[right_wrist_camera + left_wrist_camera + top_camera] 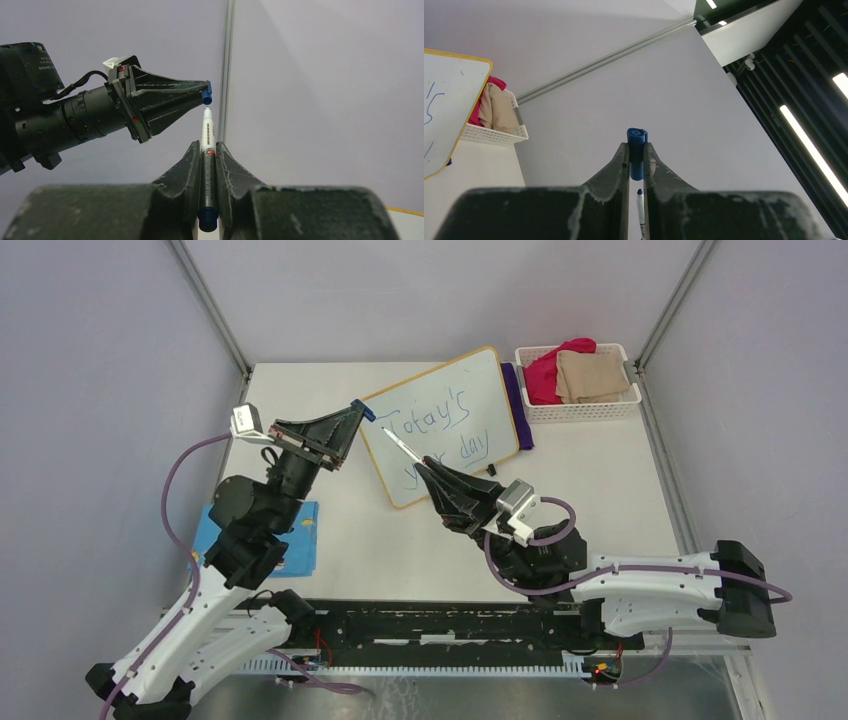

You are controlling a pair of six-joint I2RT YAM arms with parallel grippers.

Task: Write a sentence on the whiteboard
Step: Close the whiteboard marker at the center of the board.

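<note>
A: Got blue cap (637, 145) clamped in left fingers (616, 175), marker (207, 135) clamped in right fingers (187, 170), whiteboard (490, 390) propped up on the surface (600, 490), sentence (440, 425) written

B: Could jab past the cap if misaligned, maybe knocking it loose

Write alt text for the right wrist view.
The right gripper clamps a white marker, its tip pointing up at a blue cap pinched by the left gripper, which reaches in from the left of the view. The tip sits just short of the cap. Plain grey walls fill the background.
</note>
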